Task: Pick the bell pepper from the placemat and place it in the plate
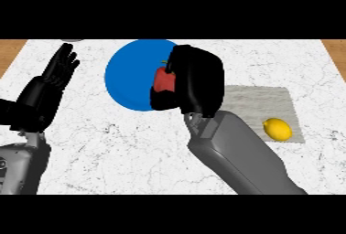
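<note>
Right hand (196, 80) curled around red bell pepper (162, 78), held above blue plate's (125, 73) right edge. Pepper judged light, hollow, smooth-skinned, best grasped across its body. Left hand (51, 82) rests open, far left. Lemon (278, 129) on placemat (260, 98).

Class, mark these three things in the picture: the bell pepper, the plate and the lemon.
bell pepper (161, 79), head view, on its red side showing beside the right hand.
plate (130, 73), head view, on its bare blue surface left of the pepper.
lemon (277, 128), head view, on its yellow middle.
</note>
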